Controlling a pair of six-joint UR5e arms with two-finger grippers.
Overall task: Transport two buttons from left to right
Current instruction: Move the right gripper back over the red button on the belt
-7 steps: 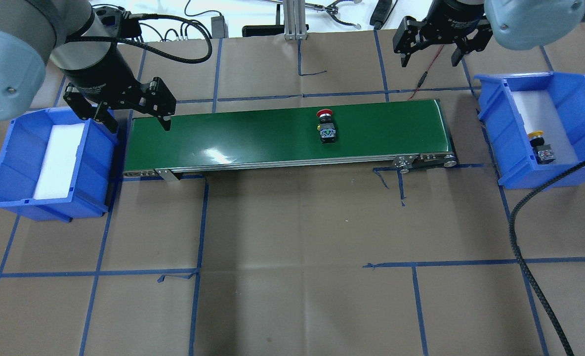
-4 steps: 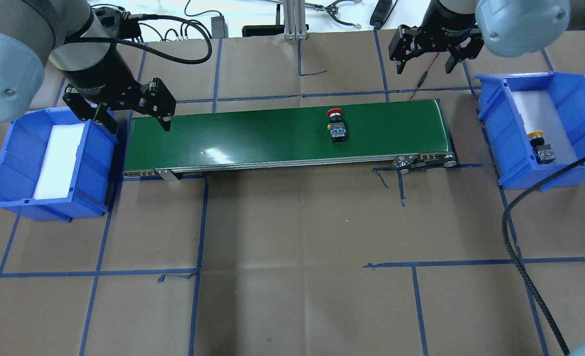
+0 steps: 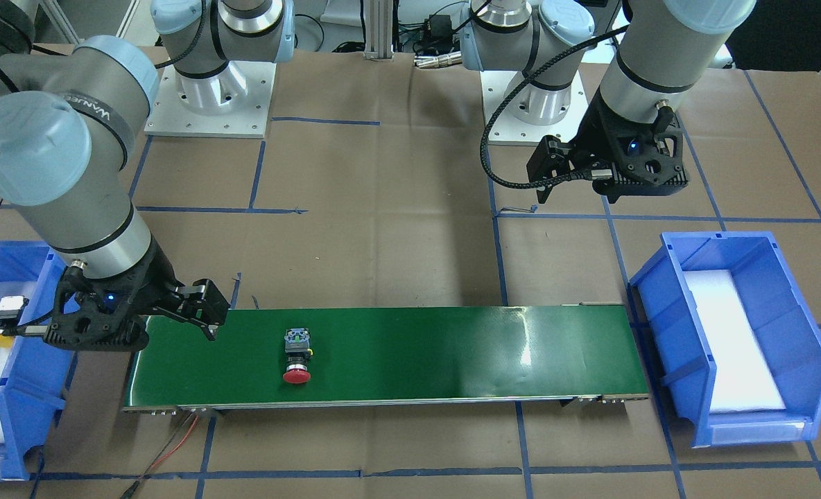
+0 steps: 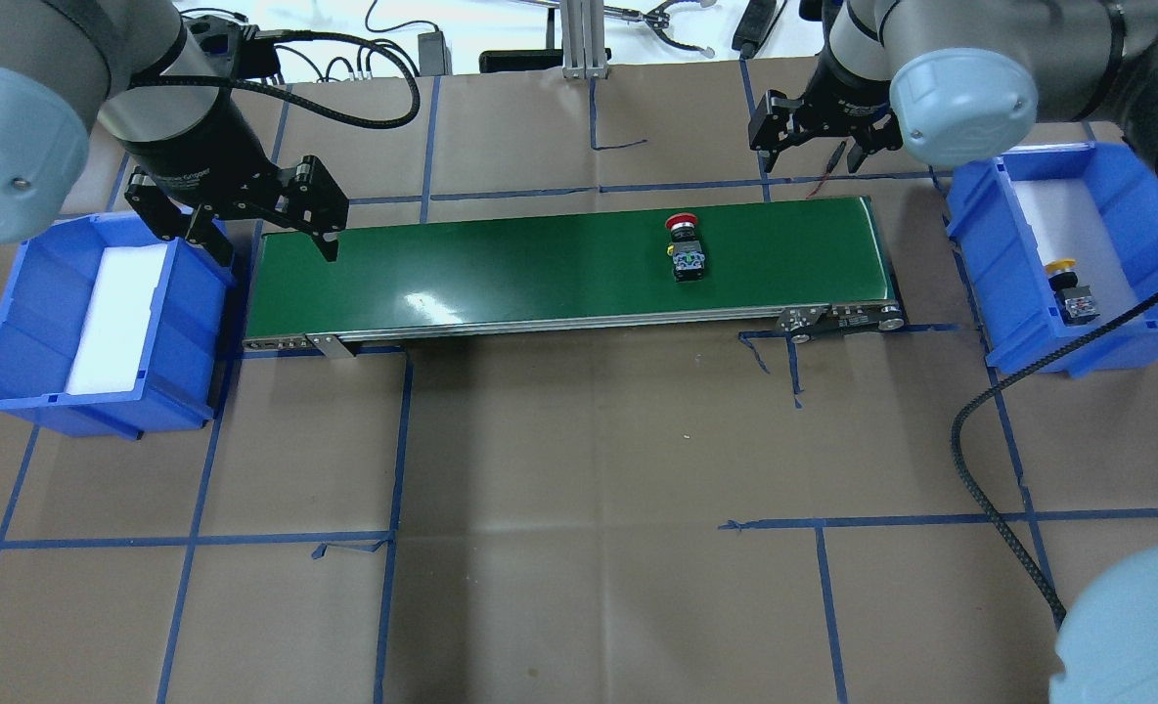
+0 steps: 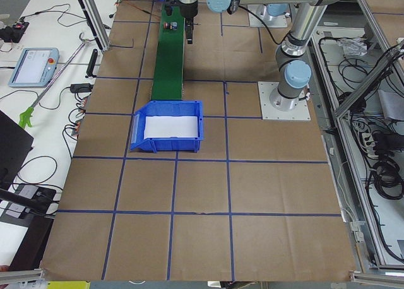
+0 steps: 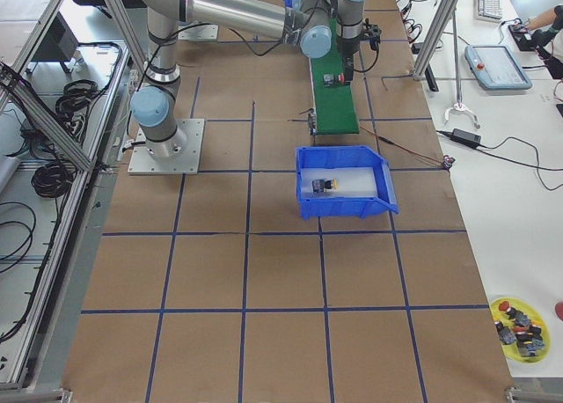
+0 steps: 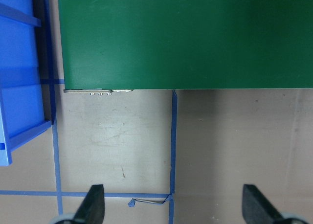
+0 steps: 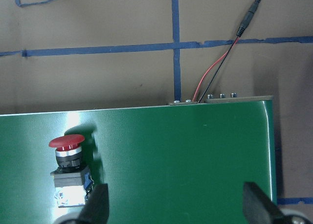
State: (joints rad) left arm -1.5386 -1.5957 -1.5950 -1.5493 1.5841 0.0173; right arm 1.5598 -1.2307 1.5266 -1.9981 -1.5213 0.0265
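Brown-papered table (image 4: 579, 440), gridded in blue tape. From both ends: pendant (image 5: 33, 67) beside the table. From the right end alone: yellow dish (image 6: 519, 319) of spare buttons, off the paper's edge. White lettering on left gripper (image 4: 274, 244), too blurred to read. Left bin (image 4: 41, 293): holds only a white pad (image 4: 114, 318). Beside it, left gripper spread wide, pinching nothing, hanging at the end of the belt (image 4: 501, 274). Right of belt centre, red button (image 4: 685, 251), lying on its side, cap pointing away from the robot. Near it, right gripper (image 4: 809, 156), raised, likewise spread with nothing between. Right bin (image 4: 990, 284): holds yellow button (image 4: 1071, 290).
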